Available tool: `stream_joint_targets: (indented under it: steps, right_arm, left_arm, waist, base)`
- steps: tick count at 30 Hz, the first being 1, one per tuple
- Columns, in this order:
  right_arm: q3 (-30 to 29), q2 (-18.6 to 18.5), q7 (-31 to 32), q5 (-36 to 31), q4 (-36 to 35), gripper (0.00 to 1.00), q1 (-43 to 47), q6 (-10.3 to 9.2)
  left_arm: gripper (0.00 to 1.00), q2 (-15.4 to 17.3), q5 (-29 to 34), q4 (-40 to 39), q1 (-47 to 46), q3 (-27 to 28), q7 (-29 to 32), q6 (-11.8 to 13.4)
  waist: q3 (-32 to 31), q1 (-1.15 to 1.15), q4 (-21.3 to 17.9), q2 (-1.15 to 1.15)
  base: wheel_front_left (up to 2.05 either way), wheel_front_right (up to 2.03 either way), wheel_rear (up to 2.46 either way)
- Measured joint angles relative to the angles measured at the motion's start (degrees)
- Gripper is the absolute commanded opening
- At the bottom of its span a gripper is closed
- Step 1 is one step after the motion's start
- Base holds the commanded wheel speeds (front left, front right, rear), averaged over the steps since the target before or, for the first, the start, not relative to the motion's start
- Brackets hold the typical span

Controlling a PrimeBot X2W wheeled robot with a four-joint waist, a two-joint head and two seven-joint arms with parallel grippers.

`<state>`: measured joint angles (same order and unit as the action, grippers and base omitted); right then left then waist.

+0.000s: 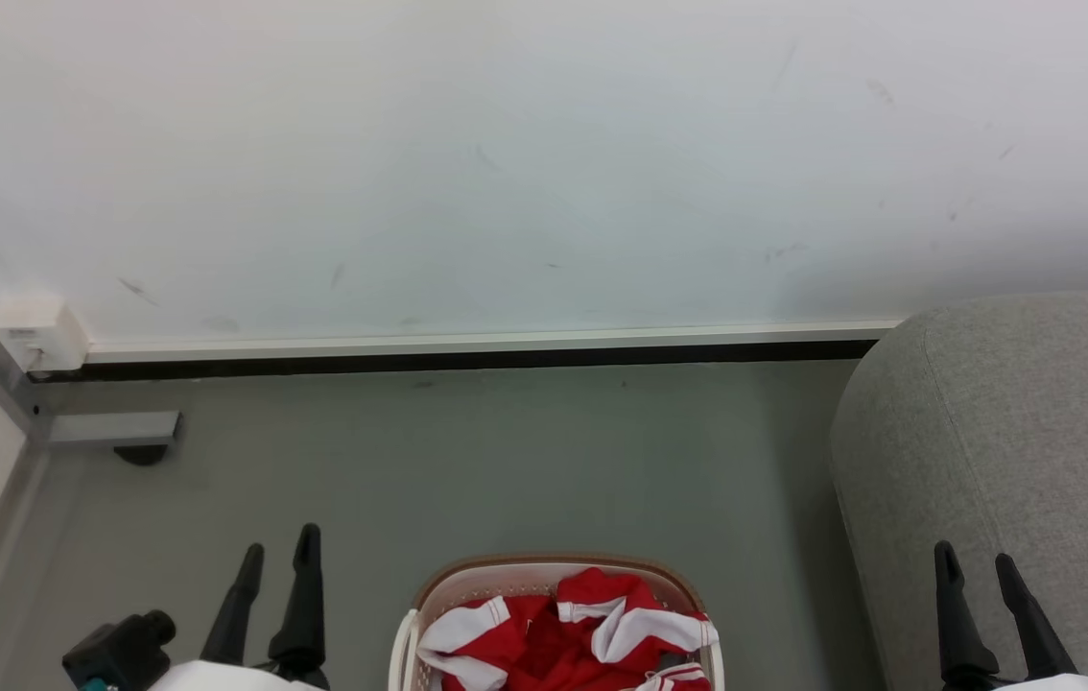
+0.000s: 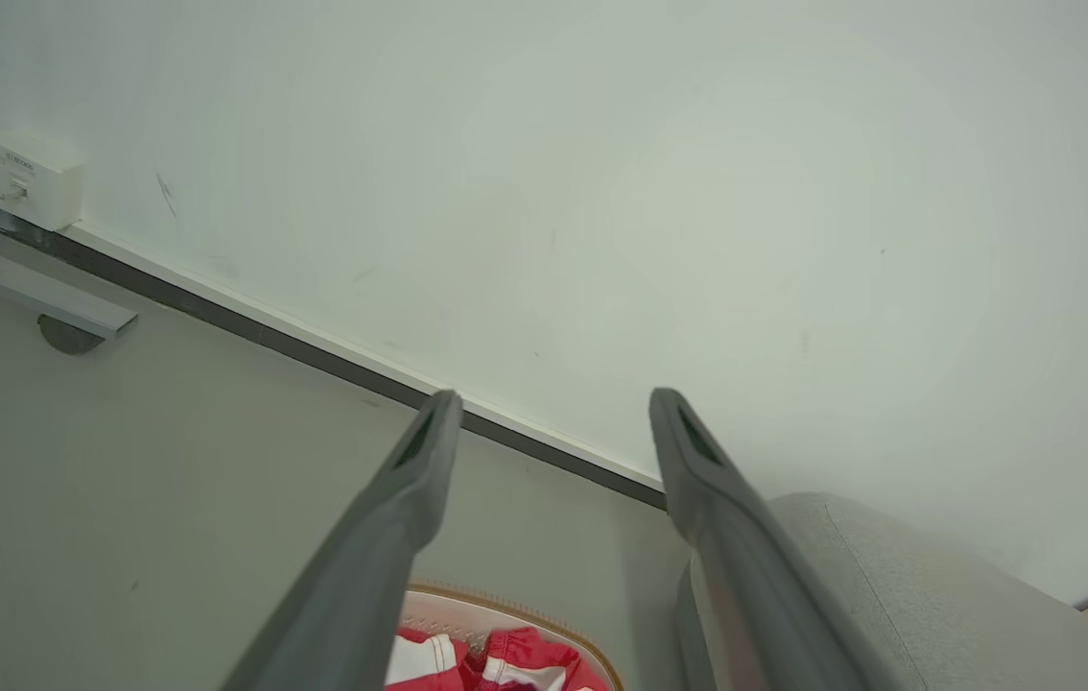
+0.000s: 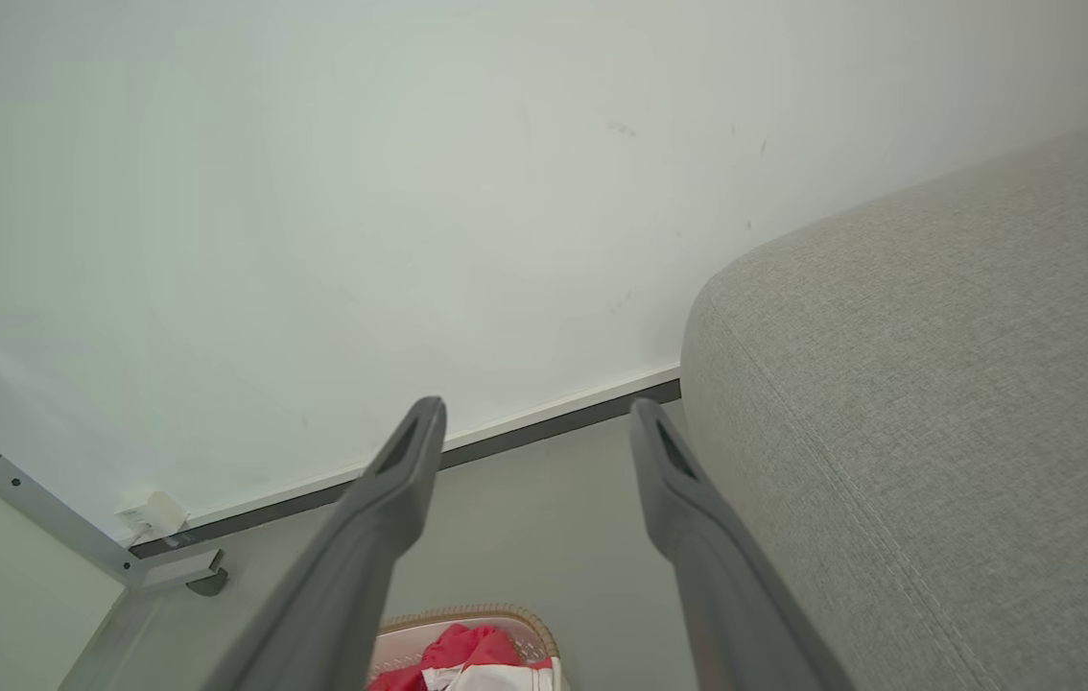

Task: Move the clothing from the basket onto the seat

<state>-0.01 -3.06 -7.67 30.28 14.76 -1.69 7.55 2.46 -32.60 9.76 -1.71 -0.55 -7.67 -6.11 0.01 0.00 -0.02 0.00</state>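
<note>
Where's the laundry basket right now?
Head view, bottom centre: the basket sits on the floor between the left pincer and right pincer, sofa to its right.

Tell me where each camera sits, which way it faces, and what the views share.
Head view: on the head, looking forward and down at the floor, wall, basket of clothing and seat; left claw lower left, right claw lower right.
Left wrist view: on the left wrist, looking along its open fingers toward the wall, basket below, seat at right.
Right wrist view: on the right wrist, along its open fingers, seat at right, basket below.
Shared: all three show basket, clothing, seat and wall.
</note>
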Motion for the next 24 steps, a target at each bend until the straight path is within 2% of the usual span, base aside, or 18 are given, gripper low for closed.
stream_joint_targets:
  steps: [24]
  right_arm:
    - [1.8, -0.2, -3.5, -10.7, 2.1, 1.0, 0.6, 0.0]
  left_arm:
    - [1.0, 0.4, 14.6, 0.5, 1.0, -0.9, -3.5, -0.1]
  waist:
    - [-0.4, 0.0, -0.6, 0.0]
  base:
    - [0.0, 0.0, 0.0]
